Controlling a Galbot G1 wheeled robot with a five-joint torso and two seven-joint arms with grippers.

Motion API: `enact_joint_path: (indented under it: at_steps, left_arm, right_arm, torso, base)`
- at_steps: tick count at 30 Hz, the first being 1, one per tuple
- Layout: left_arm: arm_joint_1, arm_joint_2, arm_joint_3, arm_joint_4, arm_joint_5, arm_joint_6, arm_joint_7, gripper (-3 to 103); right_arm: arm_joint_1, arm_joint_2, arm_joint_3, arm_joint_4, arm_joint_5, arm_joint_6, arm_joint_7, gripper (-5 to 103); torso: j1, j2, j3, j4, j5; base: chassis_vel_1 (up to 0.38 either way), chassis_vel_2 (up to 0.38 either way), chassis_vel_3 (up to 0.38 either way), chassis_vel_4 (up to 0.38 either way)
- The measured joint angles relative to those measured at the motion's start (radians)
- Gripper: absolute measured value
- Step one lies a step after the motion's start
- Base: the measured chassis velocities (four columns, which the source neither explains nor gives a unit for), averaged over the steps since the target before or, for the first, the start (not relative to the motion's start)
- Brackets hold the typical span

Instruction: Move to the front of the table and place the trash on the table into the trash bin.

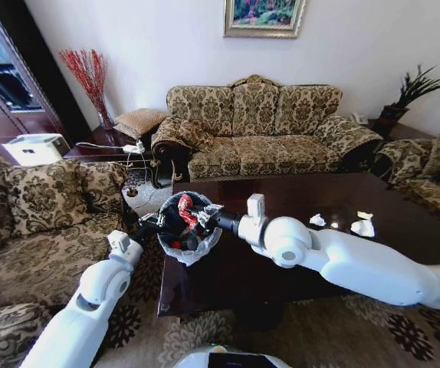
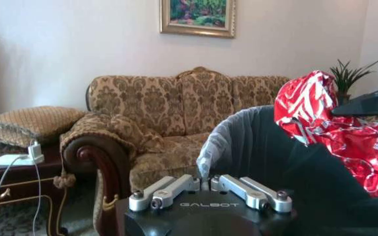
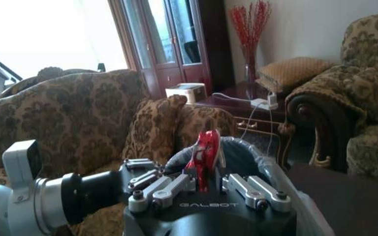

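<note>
1. The wrapper (image 1: pixel 187 211) is shiny, red and white, and all crumpled up. It hangs just over the open top of the trash bin (image 1: pixel 175 244).
2. The right end effector (image 1: pixel 197 213) is opening to let go of the wrapper, which is still between its fingers.
3. The trash bin is small, round and black, with a whitish plastic bag folded over its rim. It sits at the left edge of the surface (image 1: pixel 281 276).
4. The left end effector (image 1: pixel 152 225) is closed on the left rim of the bin.
5. The surface is dark, glossy brown wood. Three small white crumpled tissues (image 1: pixel 362 227) lie on its right side, well apart from the bin.
</note>
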Motion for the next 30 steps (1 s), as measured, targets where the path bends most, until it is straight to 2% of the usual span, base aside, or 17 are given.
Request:
enact_joint_path:
  at_steps: [5, 8, 9, 12, 14, 17, 18, 20, 21, 22, 24, 26, 27, 29, 30]
  left_arm:
    - [-0.001, 0.000, -0.002, 0.003, -0.001, -0.001, 0.001, 3]
    - [0.001, 0.000, -0.008, 0.004, -0.003, -0.002, 0.002, 3]
    - [0.001, 0.000, -0.008, 0.004, -0.003, -0.002, 0.002, 3]
    - [0.003, 0.001, -0.013, 0.005, -0.003, -0.002, 0.003, 3]
    - [0.003, 0.001, -0.013, 0.004, -0.003, -0.003, 0.003, 3]
    - [0.002, 0.000, -0.013, 0.002, -0.004, -0.003, 0.003, 3]
    - [0.002, 0.000, -0.013, 0.002, -0.004, -0.003, 0.003, 3]
    - [0.002, -0.002, -0.013, 0.000, -0.004, -0.003, 0.003, 3]
    - [0.002, -0.002, -0.013, 0.000, -0.004, -0.003, 0.003, 3]
    - [0.002, -0.003, -0.013, 0.000, -0.004, -0.003, 0.003, 3]
    - [0.004, -0.007, -0.016, 0.000, -0.004, -0.003, 0.002, 3]
    - [0.006, -0.009, -0.022, 0.000, -0.004, -0.003, 0.001, 3]
    - [0.008, -0.012, -0.028, 0.000, -0.004, -0.003, -0.003, 3]
    - [0.012, -0.017, -0.041, 0.002, 0.001, -0.003, -0.012, 3]
    - [0.012, -0.017, -0.041, 0.002, 0.001, -0.003, -0.012, 3]
  right_arm:
    - [-0.001, 0.011, 0.003, -0.007, 0.001, 0.005, 0.019, 19]
    - [-0.001, 0.027, -0.003, -0.010, 0.001, 0.015, 0.044, 33]
    - [-0.001, 0.027, -0.003, -0.010, 0.001, 0.015, 0.044, 33]
    - [0.011, 0.037, -0.013, -0.016, 0.001, 0.016, 0.045, 50]
    - [0.015, 0.038, -0.015, -0.017, 0.001, 0.017, 0.045, 50]
    - [0.026, 0.041, -0.020, -0.021, 0.001, 0.019, 0.045, 66]
    - [0.026, 0.041, -0.020, -0.021, 0.001, 0.019, 0.045, 66]
    - [0.031, 0.040, -0.020, -0.020, 0.001, 0.022, 0.045, 77]
    - [0.031, 0.040, -0.020, -0.020, 0.001, 0.022, 0.045, 77]
    - [0.032, 0.038, -0.015, -0.018, -0.001, 0.027, 0.044, 82]
    - [0.031, 0.026, 0.007, -0.006, -0.011, 0.035, 0.044, 93]
    - [0.023, 0.011, 0.029, 0.002, -0.018, 0.036, 0.043, 93]
    - [-0.006, -0.011, 0.068, 0.013, -0.027, 0.029, 0.041, 97]
    - [-0.078, -0.062, 0.153, 0.030, -0.047, 0.016, 0.048, 100]
    - [-0.078, -0.062, 0.153, 0.030, -0.047, 0.016, 0.048, 100]
  torso:
    - [0.000, 0.000, 0.000, 0.0000, 0.0000]
    - [0.000, 0.000, 0.000, 0.0000, 0.0000]
    - [0.000, 0.000, 0.000, 0.0000, 0.0000]
    - [0.000, 0.000, 0.000, 0.0003, -0.0001]
    - [0.000, 0.000, 0.000, 0.0002, -0.0001]
    - [0.000, 0.000, 0.000, 0.0001, 0.0000]
    - [0.000, 0.000, 0.000, 0.0001, 0.0000]
    - [0.000, 0.000, 0.000, 0.0001, -0.0001]
    - [0.000, 0.000, 0.000, 0.0001, -0.0001]
    - [0.000, 0.000, 0.000, 0.0001, 0.0000]
    - [0.000, 0.000, 0.000, 0.0003, -0.0001]
    - [0.000, 0.000, 0.000, 0.0003, -0.0002]
    - [0.000, 0.000, 0.000, 0.0003, -0.0001]
    - [0.000, 0.000, 0.000, 0.0000, 0.0000]
    - [0.000, 0.000, 0.000, 0.0000, 0.0000]
  base:
    - [0.000, 0.000, 0.000, 0.000]
    - [0.000, 0.000, 0.000, 0.000]
    - [0.000, 0.000, 0.000, 0.000]
    - [0.000, 0.000, 0.000, 0.000]
    - [0.000, 0.000, 0.000, 0.000]
    - [0.000, 0.000, 0.000, 0.000]
    - [0.000, 0.000, 0.000, 0.000]
    - [0.000, 0.000, 0.000, 0.000]
    - [0.000, 0.000, 0.000, 0.000]
    - [0.000, 0.000, 0.000, 0.000]
    - [0.000, 0.000, 0.000, 0.000]
    - [0.000, 0.000, 0.000, 0.000]
    - [0.000, 0.000, 0.000, 0.000]
    - [0.000, 0.000, 0.000, 0.000]
    - [0.000, 0.000, 0.000, 0.000]
